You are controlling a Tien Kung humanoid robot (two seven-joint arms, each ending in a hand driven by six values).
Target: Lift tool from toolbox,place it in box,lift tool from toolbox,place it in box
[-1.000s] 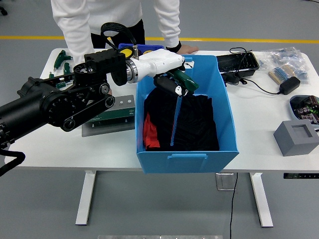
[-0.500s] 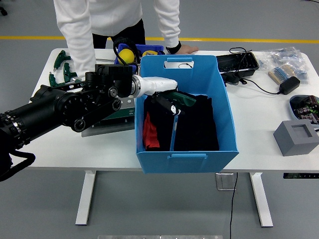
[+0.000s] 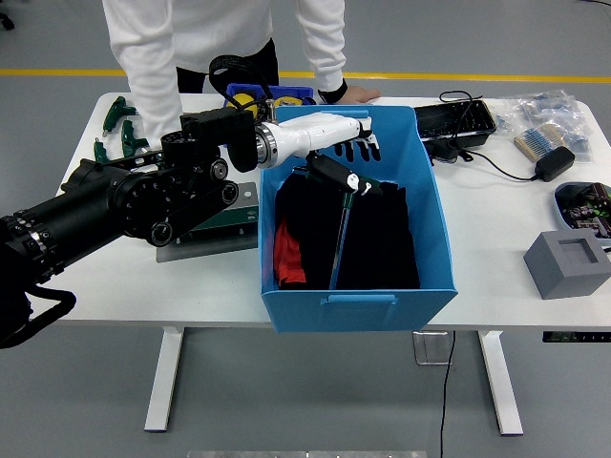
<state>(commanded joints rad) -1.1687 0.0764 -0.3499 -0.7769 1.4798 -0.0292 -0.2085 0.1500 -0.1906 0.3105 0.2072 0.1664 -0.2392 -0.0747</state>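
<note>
Now that the left hand (image 3: 348, 153) has lifted from inside the blue box (image 3: 434, 205) with fingers spread and empty, the green-handled tool (image 3: 370, 188) lies released on the dark contents, so this placement looks done

The white table (image 3: 124, 277) is carrying a blue box (image 3: 382, 310), green clamps (image 3: 119, 129), a black tray (image 3: 468, 119), a grey block (image 3: 568, 264) and a power adapter (image 3: 554, 162).
</note>
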